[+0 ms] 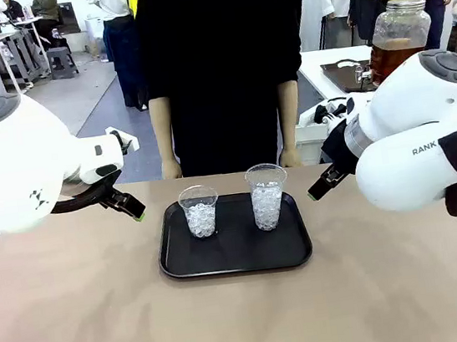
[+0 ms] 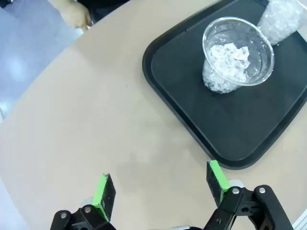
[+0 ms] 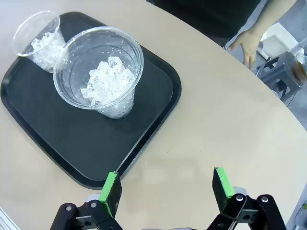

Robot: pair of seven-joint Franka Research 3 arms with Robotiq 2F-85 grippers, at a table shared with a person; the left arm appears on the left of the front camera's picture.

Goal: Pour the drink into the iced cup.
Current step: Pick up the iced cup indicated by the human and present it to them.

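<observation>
The left hand [image 1: 135, 211] and right hand [image 1: 317, 190] hover spread and empty. Between them a tray [image 1: 236, 258] carries a short iced cup [image 1: 199, 211] and a tall iced cup [image 1: 266, 196]. The drink [image 1: 389, 59] stands well beyond the right hand.

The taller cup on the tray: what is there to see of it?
The taller cup looks like clear, thin plastic, widening from a narrow base to a round open rim, with no lid. It stands upright on the black tray, on the robot's right side of it, apart from the shorter cup beside it. Ice cubes fill it more than halfway, and no coloured liquid shows in it. Only the tray touches it.
</observation>
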